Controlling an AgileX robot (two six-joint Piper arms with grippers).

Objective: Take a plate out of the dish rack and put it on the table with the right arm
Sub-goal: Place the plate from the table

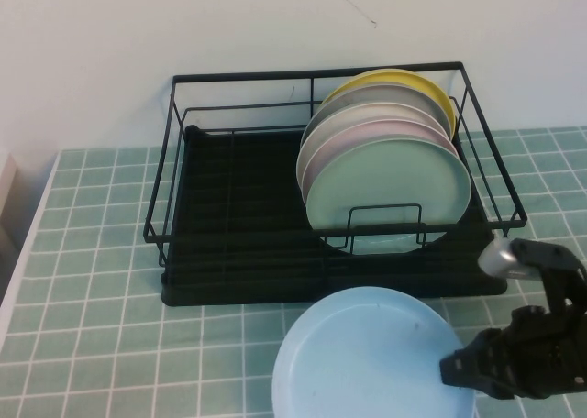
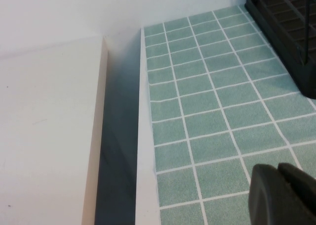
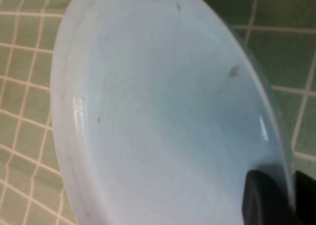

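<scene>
The light sky-blue plate [image 1: 362,356] lies nearly flat in front of the black dish rack [image 1: 238,253], over the green tiled table [image 1: 110,345]. My right gripper [image 1: 459,370] is shut on the plate's right rim, one finger inside and one outside. The right wrist view shows the plate [image 3: 163,111] filling the frame, with my right gripper [image 3: 289,198] pinching its rim. My left gripper [image 2: 284,185] is shut and empty above the tiles at the table's left edge; it does not show in the high view.
Several plates stand upright in the rack's right half: a mint-green one [image 1: 390,193] in front, pink, grey and yellow [image 1: 413,83] behind. The rack's corner [image 2: 286,32] shows in the left wrist view. A white ledge [image 2: 49,136] borders the table's left.
</scene>
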